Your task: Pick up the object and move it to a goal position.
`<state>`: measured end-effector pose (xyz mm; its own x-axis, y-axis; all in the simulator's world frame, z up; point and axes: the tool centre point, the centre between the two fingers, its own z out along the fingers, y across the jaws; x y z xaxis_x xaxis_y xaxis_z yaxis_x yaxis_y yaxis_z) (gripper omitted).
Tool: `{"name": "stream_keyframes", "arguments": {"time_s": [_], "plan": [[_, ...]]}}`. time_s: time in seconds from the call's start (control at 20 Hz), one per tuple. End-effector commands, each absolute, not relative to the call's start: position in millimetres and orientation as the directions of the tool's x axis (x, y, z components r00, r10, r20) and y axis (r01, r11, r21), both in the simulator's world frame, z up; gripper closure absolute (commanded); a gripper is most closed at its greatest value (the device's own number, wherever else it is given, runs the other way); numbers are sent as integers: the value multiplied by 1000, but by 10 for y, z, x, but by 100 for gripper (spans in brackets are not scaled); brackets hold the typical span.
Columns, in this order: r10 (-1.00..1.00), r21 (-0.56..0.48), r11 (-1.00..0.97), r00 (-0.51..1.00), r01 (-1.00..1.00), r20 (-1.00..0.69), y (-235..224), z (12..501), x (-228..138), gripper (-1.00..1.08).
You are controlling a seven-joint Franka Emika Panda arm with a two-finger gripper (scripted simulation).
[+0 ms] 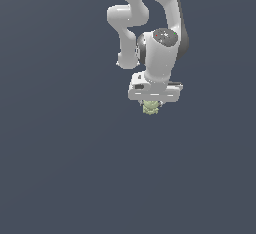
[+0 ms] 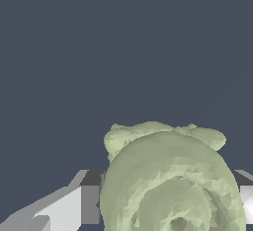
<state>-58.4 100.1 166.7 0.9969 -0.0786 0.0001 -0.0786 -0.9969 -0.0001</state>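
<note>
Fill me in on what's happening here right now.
A white Panda arm is working over a plain dark grey surface. Its gripper points down at a small pale yellow-green lumpy object. In the wrist view that object sits between the fingers, so it looks grasped, though contact itself is hard to confirm. No goal marker shows in either view.

text on my arm (image 1: 159,53): none i can read
text on my claw (image 1: 151,107): none i can read
text on the object (image 2: 173,180): none, i see only pale yellow-green ridges
text on the dark background: none
numbers, brands, signs: none in either view
</note>
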Motion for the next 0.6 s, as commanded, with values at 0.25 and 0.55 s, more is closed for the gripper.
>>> {"name": "stream_keyframes", "arguments": {"time_s": [0.25, 0.55], "plan": [[-78, 0, -997, 997, -78, 0, 989, 2515, -615, 108], [-78, -1, -997, 997, -78, 0, 981, 3132, -623, 108]]}}
